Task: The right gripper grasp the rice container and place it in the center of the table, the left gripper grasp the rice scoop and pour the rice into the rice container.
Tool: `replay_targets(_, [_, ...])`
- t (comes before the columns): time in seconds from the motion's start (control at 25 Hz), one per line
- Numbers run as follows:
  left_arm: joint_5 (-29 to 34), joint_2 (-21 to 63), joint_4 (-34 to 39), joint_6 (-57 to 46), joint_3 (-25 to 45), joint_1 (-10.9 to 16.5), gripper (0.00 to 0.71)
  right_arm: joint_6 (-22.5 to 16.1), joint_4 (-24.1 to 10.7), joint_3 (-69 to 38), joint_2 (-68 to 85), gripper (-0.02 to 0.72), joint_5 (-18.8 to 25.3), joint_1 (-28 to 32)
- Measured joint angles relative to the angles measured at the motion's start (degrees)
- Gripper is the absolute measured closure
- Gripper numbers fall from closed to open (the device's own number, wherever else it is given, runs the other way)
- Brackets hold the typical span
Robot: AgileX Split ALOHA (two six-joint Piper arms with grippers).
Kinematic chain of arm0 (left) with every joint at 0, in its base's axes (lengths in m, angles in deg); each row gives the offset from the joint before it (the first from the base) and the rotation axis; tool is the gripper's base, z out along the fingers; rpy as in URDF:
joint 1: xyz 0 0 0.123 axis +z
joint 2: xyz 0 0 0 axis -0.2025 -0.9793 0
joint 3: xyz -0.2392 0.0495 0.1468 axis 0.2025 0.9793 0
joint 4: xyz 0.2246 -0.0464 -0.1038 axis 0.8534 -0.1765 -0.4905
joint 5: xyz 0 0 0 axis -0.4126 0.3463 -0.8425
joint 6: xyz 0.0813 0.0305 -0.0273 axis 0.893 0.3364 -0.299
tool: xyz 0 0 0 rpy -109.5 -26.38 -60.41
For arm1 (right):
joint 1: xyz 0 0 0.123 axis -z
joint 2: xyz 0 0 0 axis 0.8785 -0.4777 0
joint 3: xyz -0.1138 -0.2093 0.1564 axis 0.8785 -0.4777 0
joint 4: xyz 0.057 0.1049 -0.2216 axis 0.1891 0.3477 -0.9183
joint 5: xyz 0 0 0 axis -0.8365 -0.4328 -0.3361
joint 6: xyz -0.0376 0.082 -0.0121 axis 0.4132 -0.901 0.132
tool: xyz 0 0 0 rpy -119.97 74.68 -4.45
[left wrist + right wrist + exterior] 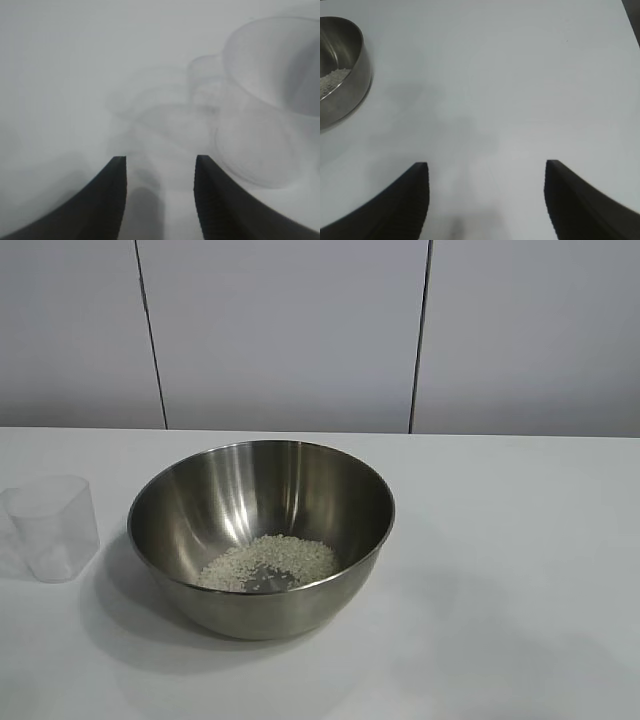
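The rice container point(260, 535), a large shiny steel bowl, stands near the middle of the white table point(500, 570) with a heap of rice point(268, 562) in its bottom. The rice scoop point(52, 527), a translucent plastic cup, stands upright and looks empty at the table's left edge. Neither arm shows in the exterior view. My left gripper point(160, 161) is open and empty, close above the table, with the scoop point(265, 120) just beyond and to one side of its fingers. My right gripper point(486, 166) is open and empty over bare table; the bowl point(340, 70) lies well off to its side.
A plain grey panelled wall point(300, 330) runs behind the table's far edge. A dark object point(632, 20) shows at a corner of the right wrist view.
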State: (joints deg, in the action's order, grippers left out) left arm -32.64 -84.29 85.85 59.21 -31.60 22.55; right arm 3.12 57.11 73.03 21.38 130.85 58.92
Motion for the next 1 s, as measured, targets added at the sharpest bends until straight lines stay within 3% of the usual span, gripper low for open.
replay_targets(0.16, [10.6,6.3,2.9,-5.3,-4.0,7.4,0.392,0.0,0.0,0.0,0.0,0.252,0.0,0.0])
replay_targets(0.36, [21.6,14.4,12.1,-19.0,-6.8,20.2,0.392,0.0,0.0,0.0,0.0,0.252,0.0,0.0])
replay_targets(0.48, [27.1,21.3,20.1,-26.1,-7.4,23.7,0.392,0.0,0.0,0.0,0.0,0.252,0.0,0.0])
replay_targets(0.6, [28.7,30.4,25.9,-32.2,-7.5,23.4,0.392,0.0,0.0,0.0,0.0,0.252,0.0,0.0])
replay_targets(0.76, [32.2,43.4,30.0,-37.1,-7.7,20.0,0.392,0.0,0.2,0.0,0.0,0.252,0.0,0.0])
replay_targets(1.0, [47.1,60.5,29.7,-39.1,-12.9,9.5,0.392,0.0,0.2,0.0,0.0,0.252,0.0,0.0])
